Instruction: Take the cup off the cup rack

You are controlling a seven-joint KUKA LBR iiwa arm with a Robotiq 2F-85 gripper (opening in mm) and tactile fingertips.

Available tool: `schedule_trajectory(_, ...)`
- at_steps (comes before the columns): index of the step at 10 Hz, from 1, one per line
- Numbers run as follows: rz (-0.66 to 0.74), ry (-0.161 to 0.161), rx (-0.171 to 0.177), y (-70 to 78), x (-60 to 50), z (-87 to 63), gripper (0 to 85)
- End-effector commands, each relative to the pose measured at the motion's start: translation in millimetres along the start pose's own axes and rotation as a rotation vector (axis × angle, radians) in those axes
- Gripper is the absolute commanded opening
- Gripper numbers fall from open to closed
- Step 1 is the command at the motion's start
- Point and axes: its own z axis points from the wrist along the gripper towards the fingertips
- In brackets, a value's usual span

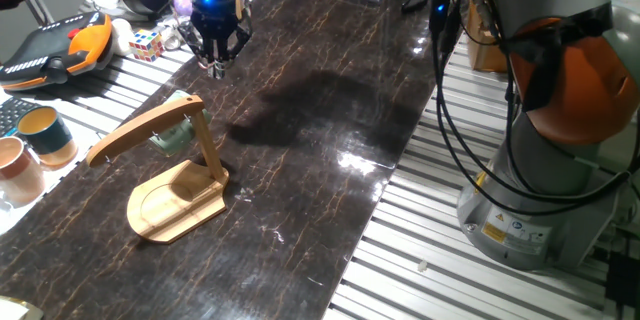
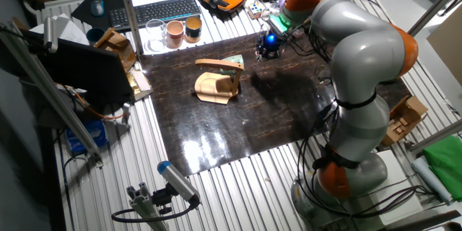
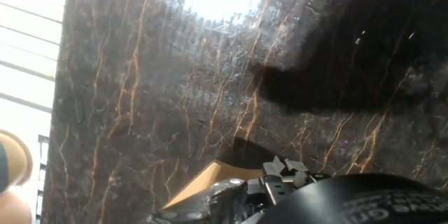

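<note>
- Approach step, by my read: gripper [image 1: 214, 60] is hovering above the dark marble mat [image 1: 330, 110], well apart from the cup rack [image 1: 170, 175].
- I am seeing nothing between the fingers; they are fully shut.
- The cup [image 1: 174, 136], small and grey-green, is hanging under the rack's curved arm, beside the post.
- Next move is calling for descent toward the cup, then lifting it clear of its peg.
</note>
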Motion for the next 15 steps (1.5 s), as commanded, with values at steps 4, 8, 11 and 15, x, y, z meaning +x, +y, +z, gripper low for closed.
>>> schedule_trajectory(4, -0.022, -0.019, 0.032, 0.1, 0.3, 0.0, 0.7)
schedule_trajectory(8, -0.064, -0.058, -0.001, 0.1, 0.3, 0.0, 0.7)
schedule_trajectory(11, -0.027, -0.075, -0.008, 1.4, 2.2, 0.8, 0.7)
schedule_trajectory(15, 0.077, -0.054, -0.029, 13.3, 13.2, -2.0, 0.7)
